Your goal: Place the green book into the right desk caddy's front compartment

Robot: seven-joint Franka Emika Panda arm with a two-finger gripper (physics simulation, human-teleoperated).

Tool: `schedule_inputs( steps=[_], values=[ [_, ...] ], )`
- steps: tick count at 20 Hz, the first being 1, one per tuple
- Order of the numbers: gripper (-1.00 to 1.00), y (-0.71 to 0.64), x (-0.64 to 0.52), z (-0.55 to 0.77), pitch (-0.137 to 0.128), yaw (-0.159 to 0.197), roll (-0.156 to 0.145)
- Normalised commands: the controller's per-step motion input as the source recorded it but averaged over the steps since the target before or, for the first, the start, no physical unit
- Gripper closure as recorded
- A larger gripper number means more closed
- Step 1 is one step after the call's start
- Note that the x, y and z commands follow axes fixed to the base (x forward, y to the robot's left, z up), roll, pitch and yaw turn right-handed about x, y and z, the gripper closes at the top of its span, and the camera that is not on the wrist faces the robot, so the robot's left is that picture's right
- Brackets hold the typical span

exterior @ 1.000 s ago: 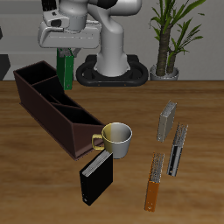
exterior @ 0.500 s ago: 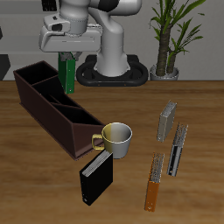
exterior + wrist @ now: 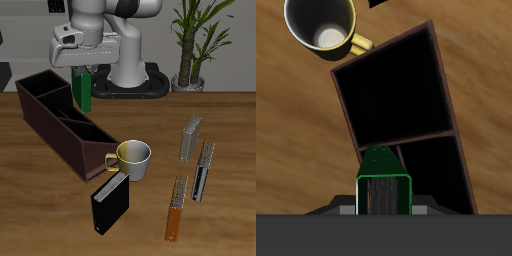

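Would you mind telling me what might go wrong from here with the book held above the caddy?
The green book hangs upright in the gripper, above the right desk caddy; lowered there, it could catch a thin wall or divider. The mug sits close to the caddy's near end.

Place looked like a simulated office or study desk setup, not a real room. Wooden table [image 3: 230, 150] with visible grain served as the desk surface. Dark brown right desk caddy [image 3: 60, 125] with inner dividers sat at about 10 o'clock from table centre. Several books lay around: black book [image 3: 108, 203] at 7 o'clock, grey and orange ones at 3 to 5 o'clock. White-and-yellow mug [image 3: 133, 158] stood near centre, touching the caddy's end. Potted plant [image 3: 192, 40] stood at 1 o'clock behind the table. Flat lighting and a plain grey backdrop marked it as a render.
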Motion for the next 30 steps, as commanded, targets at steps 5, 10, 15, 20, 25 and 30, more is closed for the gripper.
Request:
schedule_inputs(
  steps=[5, 10, 15, 20, 25, 30],
  values=[
    [1.0, 0.14, 0.12, -0.12, 0.022, 0.004, 0.034],
    [1.0, -0.01, 0.04, -0.07, 0.016, 0.005, 0.004],
    [1.0, -0.01, -0.09, -0.11, 0.023, -0.014, -0.003],
    [1.0, -0.06, -0.18, 0.1, -0.021, 0.003, -0.023],
    [1.0, -0.17, -0.08, 0.04, -0.009, 0.0, -0.044],
    [1.0, -0.16, -0.03, -0.01, 0.0, -0.008, -0.036]
  ],
)
